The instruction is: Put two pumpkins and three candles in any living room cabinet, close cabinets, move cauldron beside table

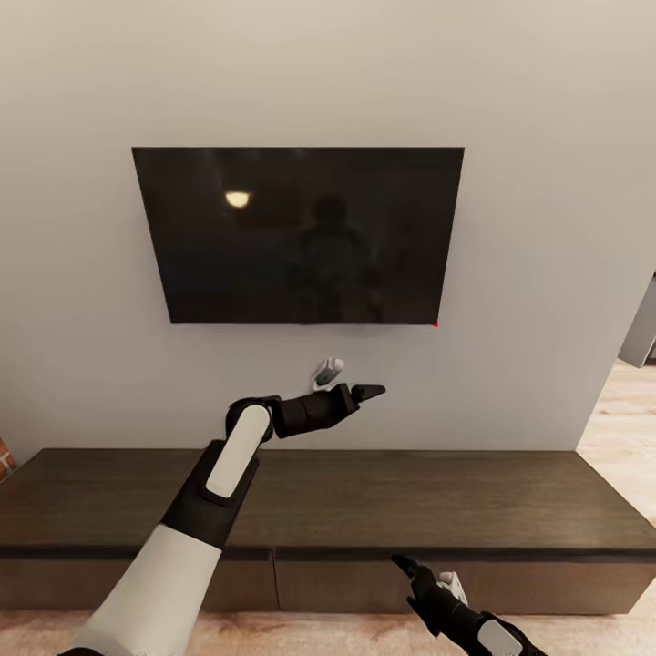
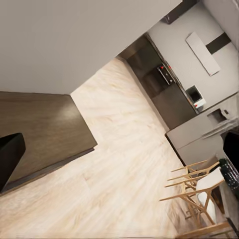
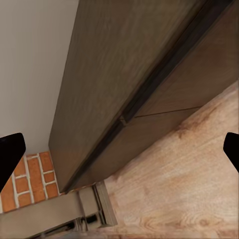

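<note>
Dark-brown cabinet [image 1: 364, 510] closed, both hands empty.

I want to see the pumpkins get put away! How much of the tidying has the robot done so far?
Hard to tell yet. The robot faces the long cabinet under the TV, and its drawer fronts look closed. The left gripper is raised above the cabinet top and the right gripper is low by a drawer front; both carry nothing. Pumpkins, candles and cauldron aren't visible here, so their part can't be judged.
</note>
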You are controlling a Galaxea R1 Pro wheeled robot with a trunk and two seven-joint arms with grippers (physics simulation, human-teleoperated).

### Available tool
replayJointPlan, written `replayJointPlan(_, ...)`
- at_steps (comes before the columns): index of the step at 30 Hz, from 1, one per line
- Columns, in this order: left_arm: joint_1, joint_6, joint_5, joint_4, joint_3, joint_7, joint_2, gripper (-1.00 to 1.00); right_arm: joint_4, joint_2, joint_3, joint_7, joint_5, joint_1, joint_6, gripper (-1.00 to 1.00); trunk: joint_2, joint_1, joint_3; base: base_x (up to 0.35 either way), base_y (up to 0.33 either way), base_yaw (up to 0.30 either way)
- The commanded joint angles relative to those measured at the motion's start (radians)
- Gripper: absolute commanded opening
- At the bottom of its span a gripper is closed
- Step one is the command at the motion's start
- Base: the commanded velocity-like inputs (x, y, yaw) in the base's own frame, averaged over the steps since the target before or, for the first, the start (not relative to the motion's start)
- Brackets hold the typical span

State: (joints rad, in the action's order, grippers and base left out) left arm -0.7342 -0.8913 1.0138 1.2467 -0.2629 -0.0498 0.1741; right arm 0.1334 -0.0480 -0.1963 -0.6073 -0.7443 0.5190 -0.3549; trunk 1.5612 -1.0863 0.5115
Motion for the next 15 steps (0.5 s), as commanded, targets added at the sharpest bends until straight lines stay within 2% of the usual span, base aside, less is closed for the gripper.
replayJointPlan(1,-0.003,-0.004,-0.006,0.0,-0.003,-0.007,0.0,1.0,0.002,0.0,-0.008,-0.001,0.0,0.001,-0.008,1.0,0.008,-0.004,0.004,0.0,0.0,0.0)
replayJointPlan(6,-0.011,-0.01,-0.003,0.002,-0.014,-0.013,0.0,1.0,0.008,0.001,-0.019,-0.006,-0.018,0.001,-0.009,1.0,0.043,-0.023,0.02,0.0,0.0,0.0)
replayJointPlan(12,-0.021,-0.012,-0.002,0.002,-0.016,-0.015,-0.001,1.0,0.01,0.002,-0.041,-0.037,-0.121,0.001,-0.011,1.0,0.085,-0.046,0.039,0.0,0.0,0.0)
replayJointPlan(13,-0.026,-0.012,-0.002,0.002,-0.016,-0.013,0.0,1.0,0.011,0.002,-0.043,-0.102,-0.172,0.001,-0.012,1.0,0.092,-0.05,0.042,0.0,0.0,0.0)
replayJointPlan(15,-0.027,-0.012,-0.002,0.002,-0.016,-0.012,0.0,1.0,0.01,0.002,-0.044,-0.134,-0.185,0.001,-0.012,1.0,0.106,-0.058,0.048,0.0,0.0,0.0)
